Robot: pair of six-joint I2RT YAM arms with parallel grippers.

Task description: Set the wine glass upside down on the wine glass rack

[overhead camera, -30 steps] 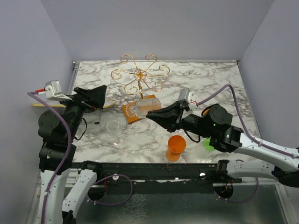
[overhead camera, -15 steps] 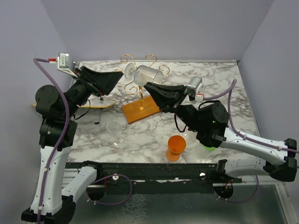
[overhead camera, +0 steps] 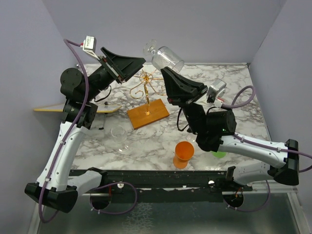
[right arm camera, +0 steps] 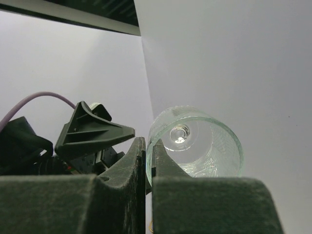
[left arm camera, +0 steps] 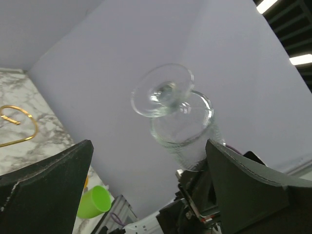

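Note:
The clear wine glass (overhead camera: 164,57) is held high in the air above the rack, tilted, its foot (overhead camera: 149,48) pointing up-left. My right gripper (overhead camera: 166,73) is shut on the bowl's rim; in the right wrist view its jaws (right arm camera: 148,158) pinch the rim, one finger inside the glass (right arm camera: 200,141). My left gripper (overhead camera: 138,64) is open and empty, just left of the glass; in the left wrist view the glass (left arm camera: 176,114) hangs beyond its spread fingers (left arm camera: 44,195). The gold wire wine glass rack (overhead camera: 146,83) stands below on its orange-brown base (overhead camera: 148,113).
A second clear glass (overhead camera: 118,136) stands on the marble table (overhead camera: 234,92) at the front left. An orange cup (overhead camera: 184,153) and a green cup (overhead camera: 218,151) stand near the front edge. A thin wooden board (overhead camera: 73,109) lies at the left edge.
My right gripper has lifted the wine glass from already well up in the air to higher still above the rack. My left arm has risen alongside it, gripper still open.

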